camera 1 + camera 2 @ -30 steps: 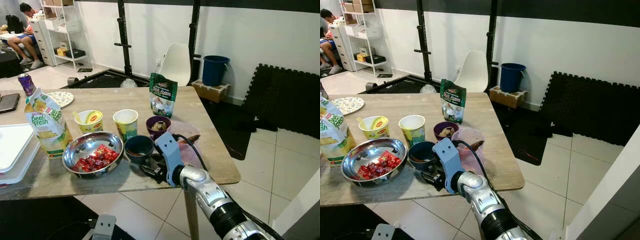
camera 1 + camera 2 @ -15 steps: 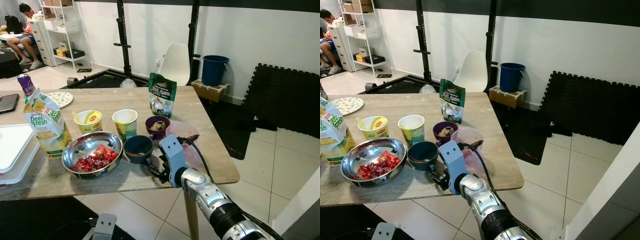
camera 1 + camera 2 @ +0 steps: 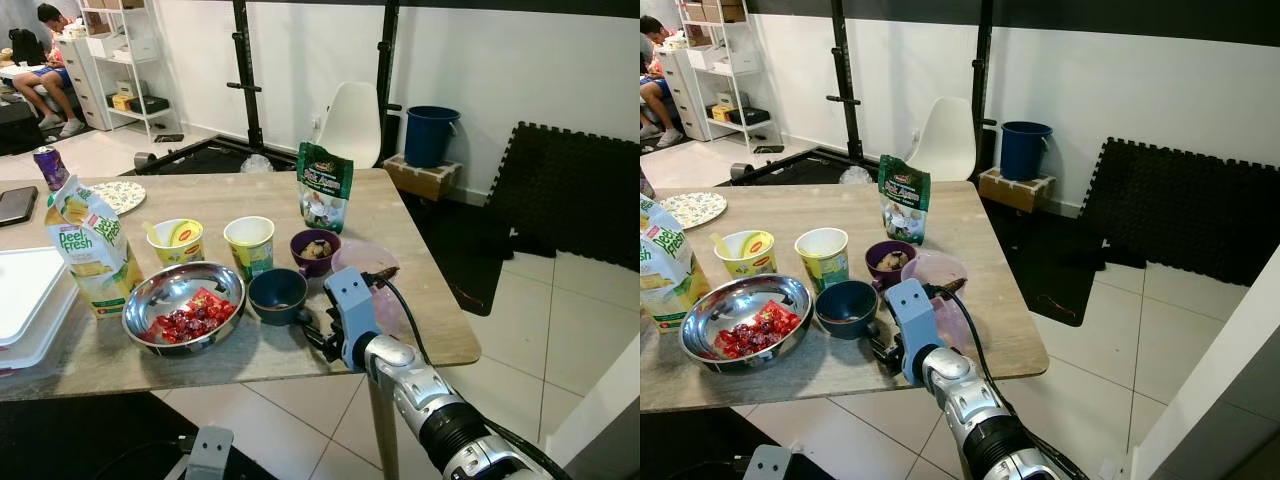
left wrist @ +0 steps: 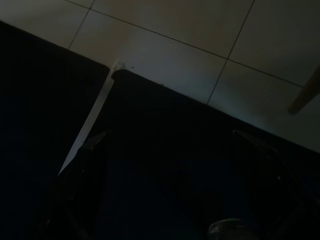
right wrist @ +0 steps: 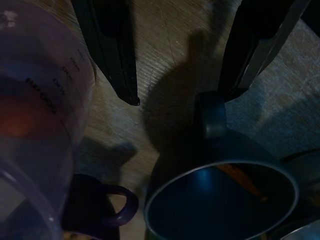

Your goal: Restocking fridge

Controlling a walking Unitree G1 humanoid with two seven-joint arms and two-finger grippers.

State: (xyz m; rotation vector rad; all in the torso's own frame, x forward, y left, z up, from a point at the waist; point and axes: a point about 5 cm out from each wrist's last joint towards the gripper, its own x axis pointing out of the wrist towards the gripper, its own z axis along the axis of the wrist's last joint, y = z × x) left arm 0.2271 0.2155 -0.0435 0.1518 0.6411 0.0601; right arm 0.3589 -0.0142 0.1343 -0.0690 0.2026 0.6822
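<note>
Fingers spread, my right gripper [image 5: 175,75] sits low over the wooden table [image 3: 400,215], holding nothing, one finger touching the dark blue cup's [image 3: 277,295] handle. Beyond stand a purple cup [image 3: 314,250] and green snack pouch [image 3: 324,187]. My left gripper hangs idle.

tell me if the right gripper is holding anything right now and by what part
Nothing is held. The right gripper is open over the table, one finger by the handle of the dark blue mug, not clamped on it.
</note>
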